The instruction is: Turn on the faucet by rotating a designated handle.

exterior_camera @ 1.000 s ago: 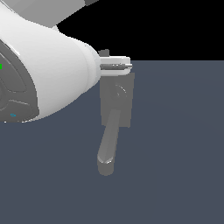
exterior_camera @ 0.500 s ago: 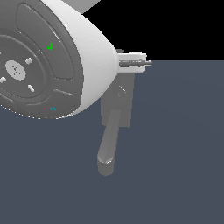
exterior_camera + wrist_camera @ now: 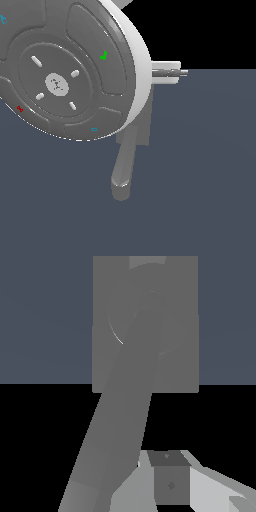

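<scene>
In the exterior view the faucet shows its thick round-tipped handle (image 3: 122, 172) and a strip of its boxy base (image 3: 143, 131); a big arm link hides everything else. My gripper (image 3: 172, 72) pokes out past that link toward the exterior view's right, above the base, as a narrow white and grey tip. In the wrist view the faucet base (image 3: 175, 356) carries a round hub, and the flat grey handle (image 3: 120, 421) runs from it toward the camera. The gripper (image 3: 170, 481) sits beside the handle's near part, its fingers showing no clear gap.
A large white and grey arm link (image 3: 65, 75) fills the upper part of the exterior view on its left. The faucet stands on a plain blue-grey floor (image 3: 200, 175). Nothing else is in view.
The arm link has swung toward the exterior view's right and closer to the camera, covering more of the faucet base. The gripper tip has shifted right. The handle has not moved.
</scene>
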Controlling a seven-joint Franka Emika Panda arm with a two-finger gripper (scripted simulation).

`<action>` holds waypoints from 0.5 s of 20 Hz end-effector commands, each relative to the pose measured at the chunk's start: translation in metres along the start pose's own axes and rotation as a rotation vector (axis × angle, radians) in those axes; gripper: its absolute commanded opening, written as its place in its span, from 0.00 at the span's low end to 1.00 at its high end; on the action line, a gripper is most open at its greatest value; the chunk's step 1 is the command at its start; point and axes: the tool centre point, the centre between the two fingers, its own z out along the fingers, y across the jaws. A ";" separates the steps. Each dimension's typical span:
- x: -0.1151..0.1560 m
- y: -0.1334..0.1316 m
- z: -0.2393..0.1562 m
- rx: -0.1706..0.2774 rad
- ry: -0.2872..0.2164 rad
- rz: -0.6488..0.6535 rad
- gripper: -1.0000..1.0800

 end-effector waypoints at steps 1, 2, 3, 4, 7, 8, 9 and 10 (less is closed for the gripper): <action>-0.001 -0.012 0.003 0.005 -0.004 -0.003 0.00; -0.001 -0.016 0.003 0.005 -0.005 -0.004 0.00; -0.001 -0.019 0.003 0.005 -0.007 -0.005 0.00; -0.001 -0.022 0.004 0.005 -0.008 -0.005 0.00; -0.001 -0.032 0.005 0.004 -0.012 -0.007 0.00; -0.001 -0.035 0.006 0.004 -0.013 -0.008 0.00; -0.001 -0.039 0.006 0.004 -0.015 -0.008 0.00; -0.001 -0.042 0.006 0.004 -0.016 -0.009 0.00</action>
